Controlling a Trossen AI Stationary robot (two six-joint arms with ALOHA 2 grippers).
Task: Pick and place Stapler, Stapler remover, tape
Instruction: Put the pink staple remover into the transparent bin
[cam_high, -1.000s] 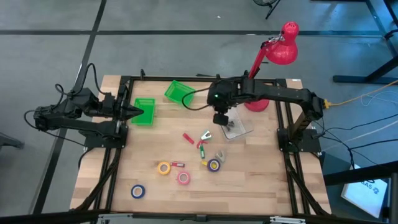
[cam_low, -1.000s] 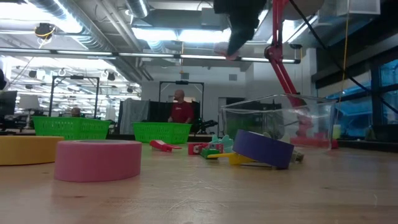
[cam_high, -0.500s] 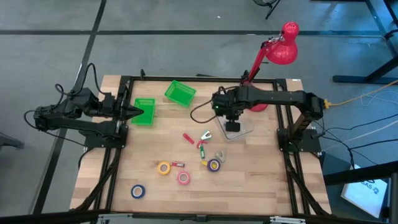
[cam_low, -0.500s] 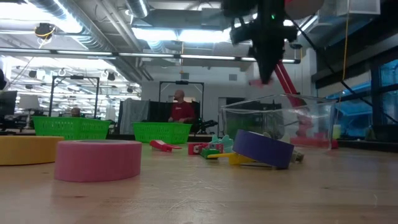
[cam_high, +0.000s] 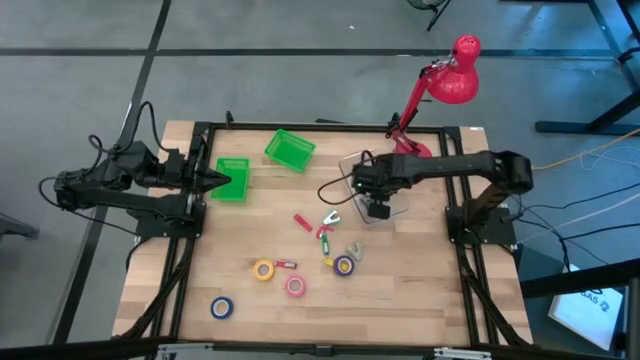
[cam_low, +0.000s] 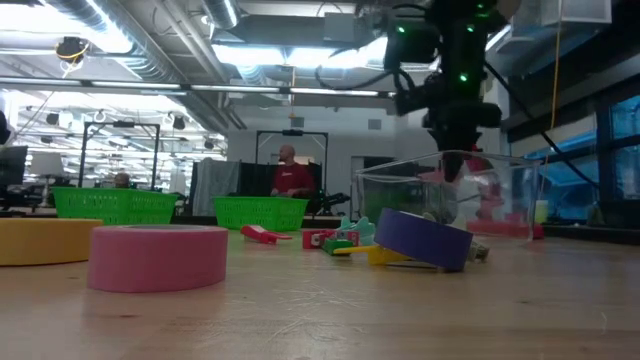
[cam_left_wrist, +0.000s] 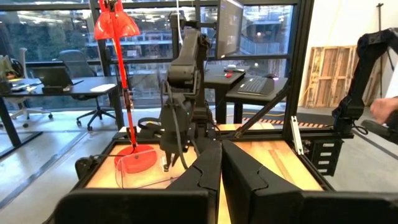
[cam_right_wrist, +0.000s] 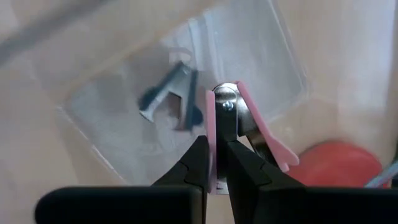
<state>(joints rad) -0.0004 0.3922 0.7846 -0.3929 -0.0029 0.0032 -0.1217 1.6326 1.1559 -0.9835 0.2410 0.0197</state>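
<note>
Right gripper (cam_right_wrist: 214, 158), pinching a pink staple remover (cam_right_wrist: 239, 124), hangs with the clear bin (cam_right_wrist: 273, 62) directly beneath it

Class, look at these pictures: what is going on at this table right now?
The right claw holds a pink staple remover over a clear plastic container, which already holds a blue one. The left claw waits shut by a green bin. Tape rolls and small items lie on the table.
</note>
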